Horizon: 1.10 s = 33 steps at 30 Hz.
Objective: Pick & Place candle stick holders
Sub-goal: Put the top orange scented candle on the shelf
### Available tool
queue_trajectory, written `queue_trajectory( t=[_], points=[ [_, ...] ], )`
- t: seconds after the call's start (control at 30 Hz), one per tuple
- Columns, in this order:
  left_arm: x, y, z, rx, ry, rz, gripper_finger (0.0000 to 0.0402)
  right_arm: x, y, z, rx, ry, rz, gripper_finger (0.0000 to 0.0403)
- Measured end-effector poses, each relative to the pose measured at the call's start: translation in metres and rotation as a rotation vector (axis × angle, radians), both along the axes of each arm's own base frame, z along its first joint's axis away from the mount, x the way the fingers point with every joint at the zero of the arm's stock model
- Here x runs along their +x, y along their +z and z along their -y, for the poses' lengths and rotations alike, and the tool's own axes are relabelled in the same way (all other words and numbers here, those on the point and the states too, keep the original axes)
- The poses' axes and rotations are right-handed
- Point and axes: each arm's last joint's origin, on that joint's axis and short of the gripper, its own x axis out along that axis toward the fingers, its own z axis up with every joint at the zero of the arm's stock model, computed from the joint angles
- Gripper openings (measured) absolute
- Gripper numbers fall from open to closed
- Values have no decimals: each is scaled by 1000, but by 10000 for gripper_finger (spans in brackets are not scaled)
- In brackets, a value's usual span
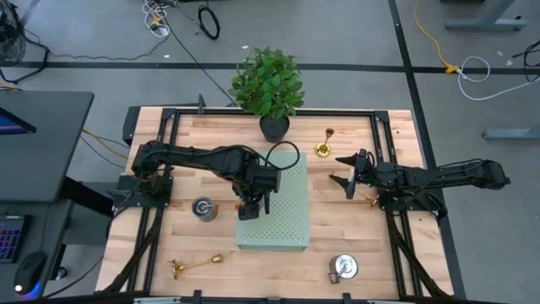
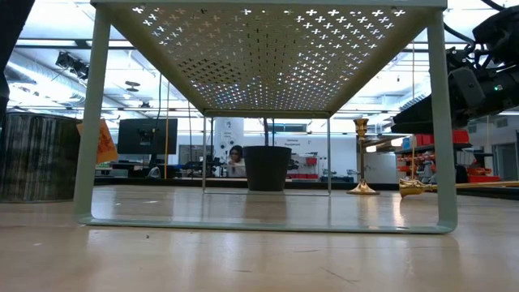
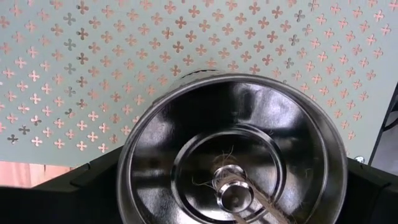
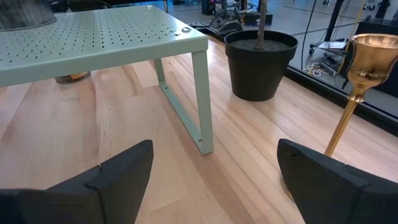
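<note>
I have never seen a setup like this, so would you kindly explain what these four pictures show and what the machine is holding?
Two dark robot arms work at a wooden table. One picture looks straight down, one looks level from the table top, and one comes from each wrist. The left tool is over the pale green perforated stand, gripping a squat silver candle holder, which fills its wrist picture. The right tool is open and empty, near an upright gold candle holder. Another silver holder stands left of the stand, a third sits at the front right, and a gold one lies at the front left. A potted plant stands at the back.
</note>
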Motion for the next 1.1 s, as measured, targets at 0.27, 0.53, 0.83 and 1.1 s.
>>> queue_trajectory(
  t=[0.27, 0.53, 0.83, 1.1],
  points=[
    [1, 0, 0, -2, 0, 7, 392, 0, 0, 0, 0, 0, 0, 348],
    [1, 0, -1, 57, 9, 22, 392, 0, 0, 0, 0, 0, 0, 348],
    [-2, 0, 8, 112, -33, 11, 398, 0, 0, 0, 0, 0, 0, 348],
    [-2, 0, 8, 130, -33, 10, 399, 0, 0, 0, 0, 0, 0, 348]
  ],
)
